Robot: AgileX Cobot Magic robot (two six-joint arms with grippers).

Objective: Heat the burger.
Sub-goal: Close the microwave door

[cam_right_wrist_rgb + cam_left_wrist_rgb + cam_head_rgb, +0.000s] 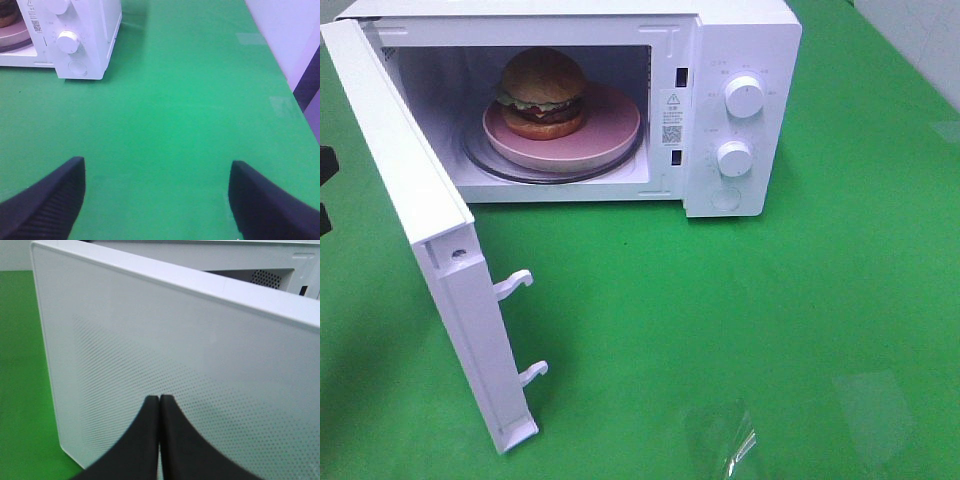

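The burger (pixel 542 92) sits on the pink plate (pixel 610 135) inside the microwave (pixel 740 30), toward the left of the cavity, and the door (pixel 410 200) is swung wide to the near left. The left fingers (pixel 142 435) are clenched together and empty, close against the door's outer face — whether they touch it I cannot tell. The right fingers (pixel 45 200) are spread and hold nothing, over the green tabletop (pixel 770 330) to the right of the microwave. The door stands between the left fingers and the burger, so the left arm looks best placed to push it shut — the knobs (pixel 744 97) would come after.
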